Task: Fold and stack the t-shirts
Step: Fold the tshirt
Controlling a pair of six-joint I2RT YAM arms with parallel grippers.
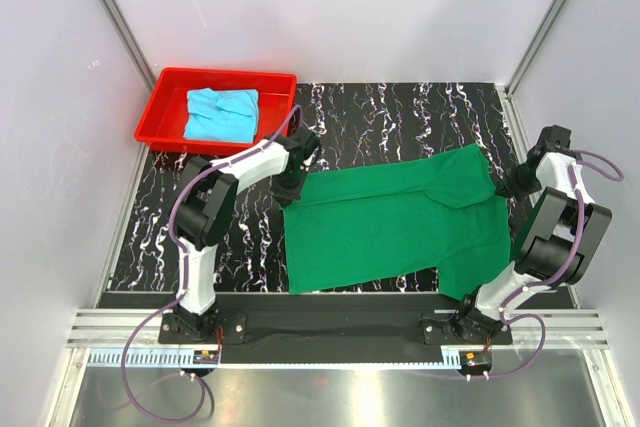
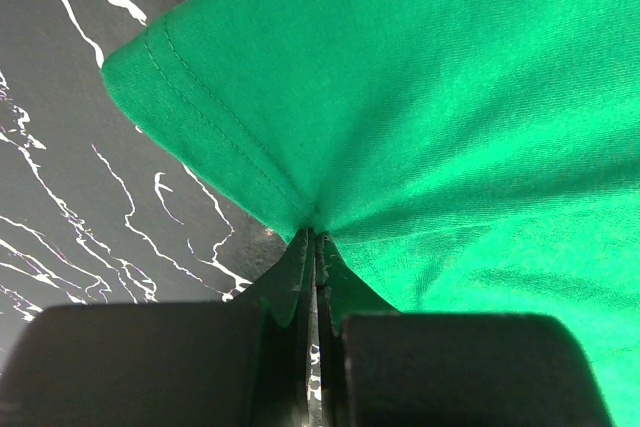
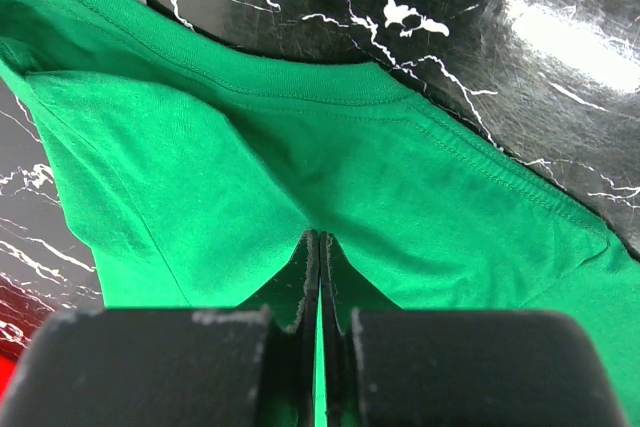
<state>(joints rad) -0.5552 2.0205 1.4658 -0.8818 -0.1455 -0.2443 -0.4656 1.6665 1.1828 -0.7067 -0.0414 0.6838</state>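
Note:
The dark green t-shirt point(image 1: 400, 222) lies spread across the black marbled table, its sleeves toward the right. My left gripper point(image 1: 291, 185) sits at its far-left corner. In the left wrist view that gripper point(image 2: 315, 232) is shut, pinching the hem of the green t-shirt point(image 2: 440, 97) just beside that corner. My right gripper point(image 1: 512, 185) is at the shirt's right end; in the right wrist view it point(image 3: 320, 237) is shut on the green t-shirt point(image 3: 200, 177) below the collar point(image 3: 300, 82). The light cyan-blue t-shirt point(image 1: 220, 114) lies folded in the red tray.
The red tray point(image 1: 152, 107) stands at the table's far-left corner, just behind my left arm. The black marbled table top point(image 1: 400, 112) shows behind the green shirt. White walls close in both sides and the back. A metal rail point(image 1: 330, 325) runs along the near edge.

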